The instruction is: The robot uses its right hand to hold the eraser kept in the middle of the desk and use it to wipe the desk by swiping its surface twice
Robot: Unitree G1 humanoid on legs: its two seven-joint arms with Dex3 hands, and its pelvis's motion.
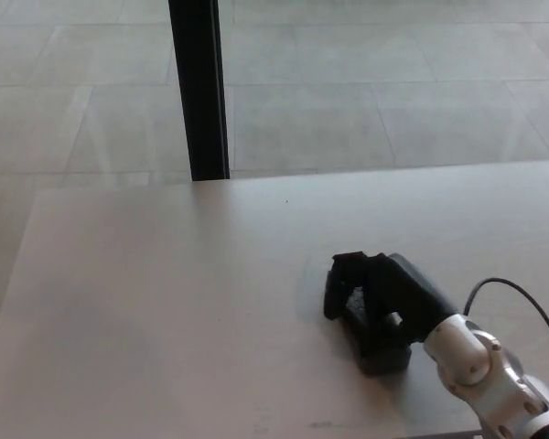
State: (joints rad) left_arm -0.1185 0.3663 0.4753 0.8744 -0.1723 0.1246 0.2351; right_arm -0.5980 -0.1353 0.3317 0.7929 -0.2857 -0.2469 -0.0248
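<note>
Black robot hand [382, 294] on a silver-white forearm [494, 380]; a thin black cable [517, 297], apparently attached.

Surface: worktop [165, 302], pale, matte, plain | Extent: spans frame left to right, far edge just this side of tiled floor [366, 82] | Load: one dark eraser [377, 352] lying flat, near-right of centre | Marks: small dark speck toward far edge; faint smudges at near edge | Left half: bare
</note>
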